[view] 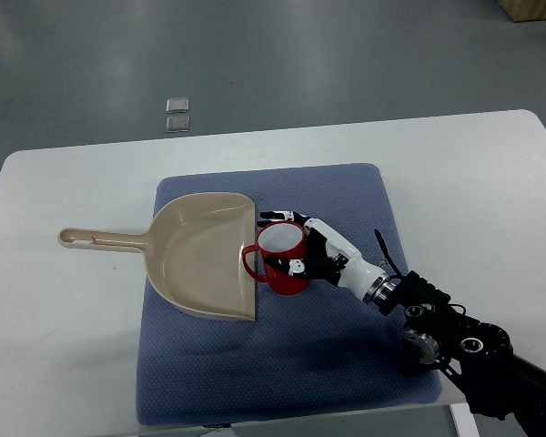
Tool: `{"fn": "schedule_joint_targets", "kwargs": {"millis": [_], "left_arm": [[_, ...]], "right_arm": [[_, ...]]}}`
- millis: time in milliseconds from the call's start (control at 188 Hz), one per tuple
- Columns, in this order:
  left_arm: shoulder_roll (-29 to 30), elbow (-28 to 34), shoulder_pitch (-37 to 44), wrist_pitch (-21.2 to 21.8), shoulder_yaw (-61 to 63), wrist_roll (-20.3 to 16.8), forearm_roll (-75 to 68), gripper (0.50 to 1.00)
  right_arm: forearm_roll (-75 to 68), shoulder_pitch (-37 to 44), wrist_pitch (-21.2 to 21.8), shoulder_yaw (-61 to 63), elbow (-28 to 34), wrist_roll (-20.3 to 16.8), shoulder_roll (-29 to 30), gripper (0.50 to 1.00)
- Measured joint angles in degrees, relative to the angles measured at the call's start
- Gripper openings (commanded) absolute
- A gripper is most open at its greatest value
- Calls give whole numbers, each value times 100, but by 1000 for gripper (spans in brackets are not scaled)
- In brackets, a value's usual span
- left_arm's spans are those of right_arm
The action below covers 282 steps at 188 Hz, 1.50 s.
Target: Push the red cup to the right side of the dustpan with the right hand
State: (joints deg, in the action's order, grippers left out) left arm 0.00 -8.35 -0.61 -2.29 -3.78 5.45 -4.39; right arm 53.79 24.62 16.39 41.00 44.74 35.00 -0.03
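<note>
A red cup (281, 257) with a white inside stands upright on the blue mat (346, 191), right against the open right edge of the beige dustpan (205, 250). Its handle points left toward the dustpan. My right hand (296, 244) comes in from the lower right and lies against the cup's right side. One finger (275, 217) reaches round the far rim and another sits at the near side. The fingers are spread around the cup; a firm grasp is not evident. My left hand does not show.
The dustpan's handle (100, 240) sticks out left over the white table (64, 346). Two small clear squares (177, 113) lie on the grey floor beyond the table's far edge. A wooden box corner (532, 9) shows top right.
</note>
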Motion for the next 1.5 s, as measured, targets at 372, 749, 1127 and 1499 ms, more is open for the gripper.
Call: {"fn": "schedule_joint_targets", "kwargs": {"millis": [372,749,1127,1499], "left_arm": [[0,0,0,0,0,0,0,1000],[0,0,0,0,0,0,0,1000],[0,0,0,0,0,-2,0,1000],[0,0,0,0,0,-2,0,1000]], "right_arm": [[0,7,-117,-92,0,0,3,801],[0,8,-119,-125,59,0,3,801],[48,8,-292,-301,103,0,3,801],[116,17,-351,-334,106,0,3,832]]}}
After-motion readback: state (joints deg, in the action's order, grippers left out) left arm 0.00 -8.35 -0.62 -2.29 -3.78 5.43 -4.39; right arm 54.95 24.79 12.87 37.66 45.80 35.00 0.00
